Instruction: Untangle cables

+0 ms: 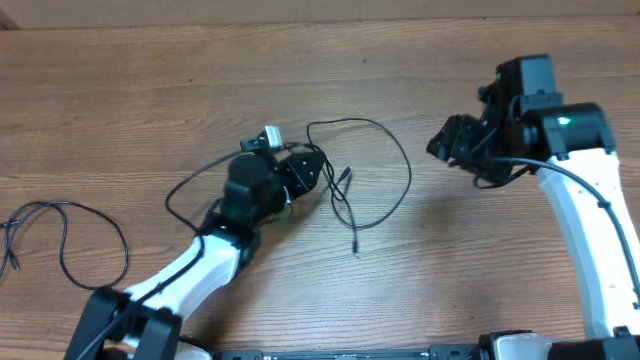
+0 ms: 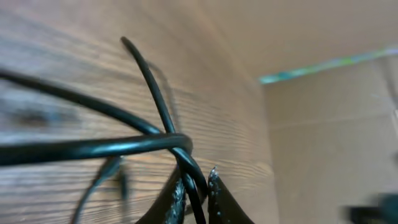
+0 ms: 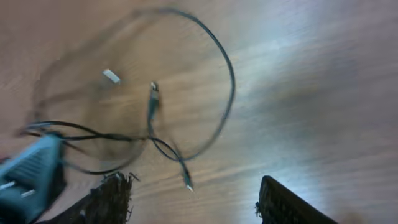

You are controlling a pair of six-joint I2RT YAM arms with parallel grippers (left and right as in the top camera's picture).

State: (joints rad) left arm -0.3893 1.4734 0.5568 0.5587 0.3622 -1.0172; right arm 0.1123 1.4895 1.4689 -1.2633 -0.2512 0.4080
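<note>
Left hand (image 2: 198,186) tight on tangled cables (image 2: 124,146); right hand (image 3: 191,194) spread wide, well apart.

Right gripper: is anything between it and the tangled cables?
No. Only bare table lies between the right gripper and the cables. Its jaws are open and empty. The left gripper pinches the cables from the other side, so it is not in the way.

Overhead straight down on table (image 1: 120,110), left wrist close against cables (image 2: 93,148), right wrist higher over them
</note>
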